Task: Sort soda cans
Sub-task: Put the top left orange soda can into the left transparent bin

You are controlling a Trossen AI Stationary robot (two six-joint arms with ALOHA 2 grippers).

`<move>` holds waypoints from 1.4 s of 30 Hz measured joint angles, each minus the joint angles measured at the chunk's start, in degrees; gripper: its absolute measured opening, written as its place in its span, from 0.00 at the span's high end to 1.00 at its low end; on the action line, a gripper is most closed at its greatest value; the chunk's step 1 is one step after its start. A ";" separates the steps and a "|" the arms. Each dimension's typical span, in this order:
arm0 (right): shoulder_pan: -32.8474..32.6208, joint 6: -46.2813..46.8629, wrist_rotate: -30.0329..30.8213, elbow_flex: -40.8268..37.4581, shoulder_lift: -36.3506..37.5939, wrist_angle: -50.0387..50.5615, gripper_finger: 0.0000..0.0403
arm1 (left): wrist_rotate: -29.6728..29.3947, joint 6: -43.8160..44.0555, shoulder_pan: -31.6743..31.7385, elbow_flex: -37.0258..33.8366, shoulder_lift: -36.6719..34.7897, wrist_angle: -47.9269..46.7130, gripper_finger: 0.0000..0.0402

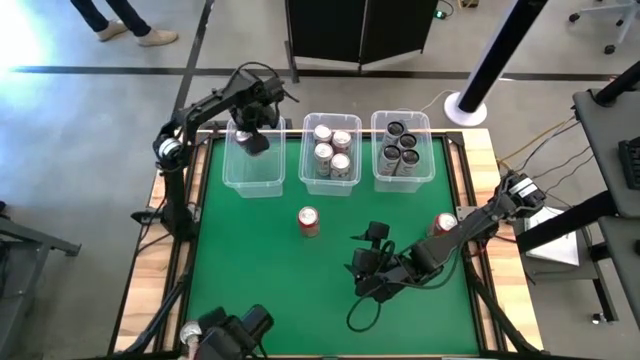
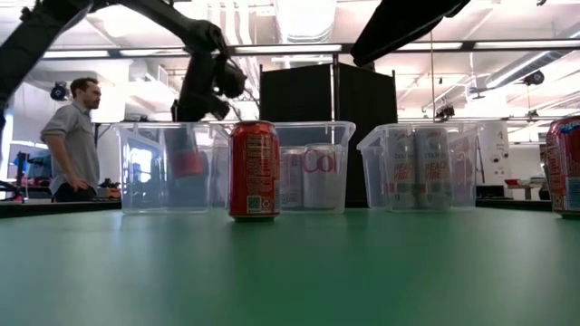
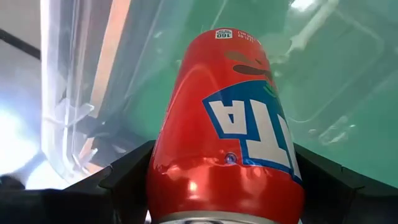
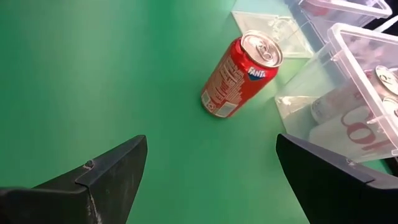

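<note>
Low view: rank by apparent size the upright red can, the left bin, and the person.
1. Left bin.
2. Person, far behind.
3. Upright red can, nearest the camera, so it looks bigger than it really is.

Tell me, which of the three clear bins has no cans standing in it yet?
The left bin. The middle bin holds silver cans and the right bin dark ones; here the left gripper holds a red can over it.
</note>
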State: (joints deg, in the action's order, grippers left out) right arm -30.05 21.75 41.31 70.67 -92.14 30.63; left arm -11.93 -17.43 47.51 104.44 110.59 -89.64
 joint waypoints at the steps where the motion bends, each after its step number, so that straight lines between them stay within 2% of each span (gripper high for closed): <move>1: 0.01 0.03 -0.04 0.00 0.00 0.33 0.13 | 0.04 0.02 0.14 0.00 0.72 0.04 0.29; 18: -0.01 0.79 -1.33 0.00 0.07 0.66 0.13 | -2.06 1.04 0.77 -0.04 11.13 0.62 0.29; 42: 0.10 0.54 -1.32 0.00 0.09 0.72 0.13 | 1.20 2.70 -1.38 0.42 9.35 -0.39 0.29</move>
State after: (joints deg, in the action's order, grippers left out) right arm -29.95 22.29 39.99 70.67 -92.05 31.34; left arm -10.73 -14.73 46.13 104.86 119.94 -90.03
